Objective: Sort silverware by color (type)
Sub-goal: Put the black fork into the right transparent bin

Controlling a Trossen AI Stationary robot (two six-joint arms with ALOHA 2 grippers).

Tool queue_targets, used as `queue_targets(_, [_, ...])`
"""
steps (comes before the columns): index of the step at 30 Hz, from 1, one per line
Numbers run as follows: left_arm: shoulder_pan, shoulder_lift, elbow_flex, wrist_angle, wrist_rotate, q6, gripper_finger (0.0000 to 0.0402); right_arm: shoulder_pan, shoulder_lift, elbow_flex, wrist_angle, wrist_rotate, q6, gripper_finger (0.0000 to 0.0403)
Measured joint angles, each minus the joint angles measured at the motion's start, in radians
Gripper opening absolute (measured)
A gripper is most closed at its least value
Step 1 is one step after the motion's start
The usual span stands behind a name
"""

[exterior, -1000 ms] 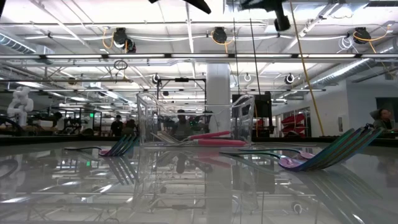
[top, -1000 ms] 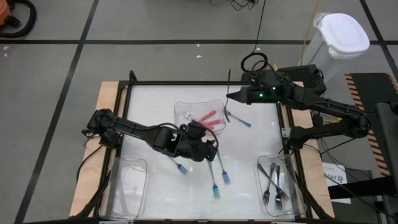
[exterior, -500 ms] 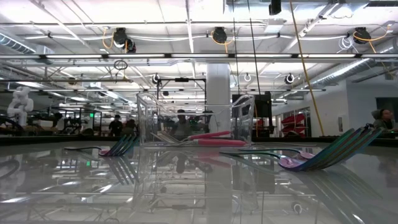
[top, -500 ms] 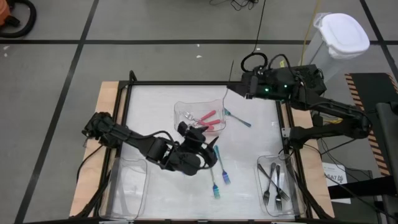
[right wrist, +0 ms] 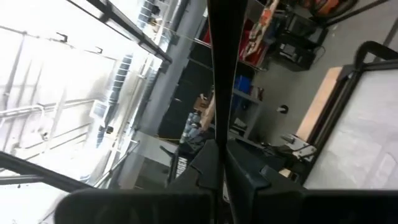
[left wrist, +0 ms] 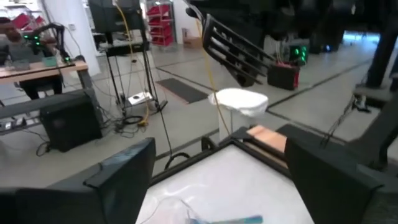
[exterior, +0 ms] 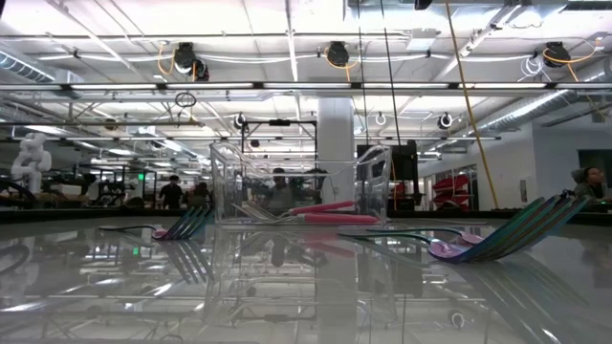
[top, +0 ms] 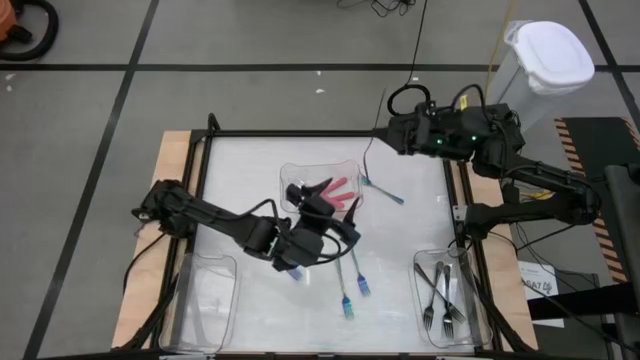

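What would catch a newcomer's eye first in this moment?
The left gripper hangs over mid-table beside the clear tray holding pink-handled utensils, with teal-handled utensils loose on the table nearer the front edge. The right gripper, at the far right corner, pinches a slim dark utensil.

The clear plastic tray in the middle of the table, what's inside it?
The clear plastic tray holds pink-handled utensils. The left gripper hangs over its near edge, hiding part of it, so no exact count.
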Motion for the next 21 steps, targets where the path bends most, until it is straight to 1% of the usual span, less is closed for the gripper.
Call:
queue_targets(2, [0.003,0.009,0.000,0.059,-0.018,0.034,0.0362,0.000,0.000,0.000,0.010,0.003,0.000,0.0006])
queue_targets(8, [0.014,0.052,0.000,0.189,-0.049,0.090,0.0364,0.000,-0.003,0.000,0.010,0.088,0.036,0.0006])
queue_targets(14, [0.057,0.082,0.000,0.304,-0.091,0.115,0.0363,0.000,-0.003,0.000,0.008,0.163,-0.054,0.0006])
queue_targets(21, [0.100,0.086,0.000,0.317,-0.091,0.109,0.0363,0.000,0.002,0.000,-0.003,0.261,-0.203,0.0006])
